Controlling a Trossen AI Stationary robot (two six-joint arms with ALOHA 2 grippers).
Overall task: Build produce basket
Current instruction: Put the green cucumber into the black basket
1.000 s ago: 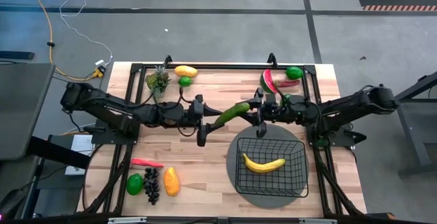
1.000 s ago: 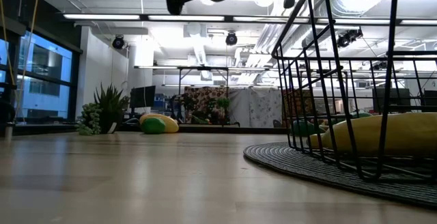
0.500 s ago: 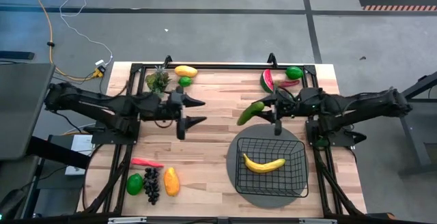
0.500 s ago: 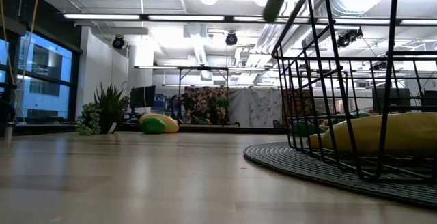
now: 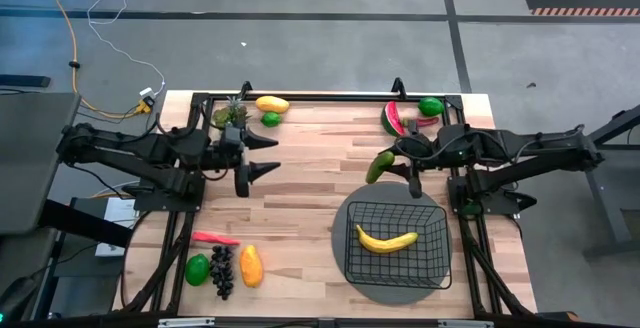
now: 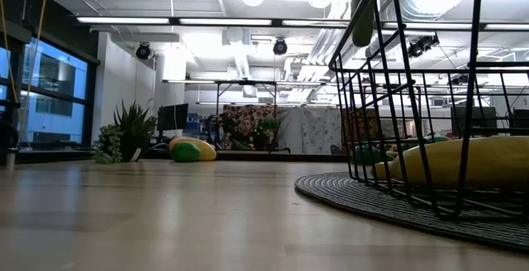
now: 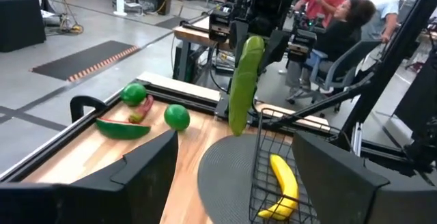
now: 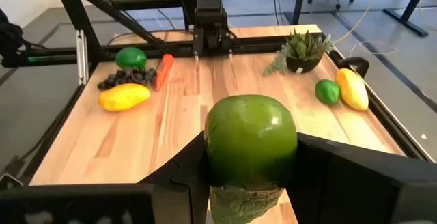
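Right tool (image 5: 397,164) grips the cucumber (image 5: 379,166) by one end, above the tabletop (image 5: 300,208) just beyond the basket (image 5: 396,241), which holds a banana (image 5: 386,239). Lowering it lengthwise beside the banana should avoid catching the wire rim. Left tool (image 5: 262,156), fingers spread and empty. Compared with a second earlier, the cucumber has passed from left tool to right, and the left arm has retreated.

Light wood table (image 5: 300,198) w/ a round grey mat (image 5: 392,278) at near right. Far edge: small plant (image 5: 230,118), mango (image 5: 271,103), limes, watermelon slice (image 5: 392,120). Near left: chili (image 5: 214,238), lime (image 5: 197,269), grapes (image 5: 222,271), mango.
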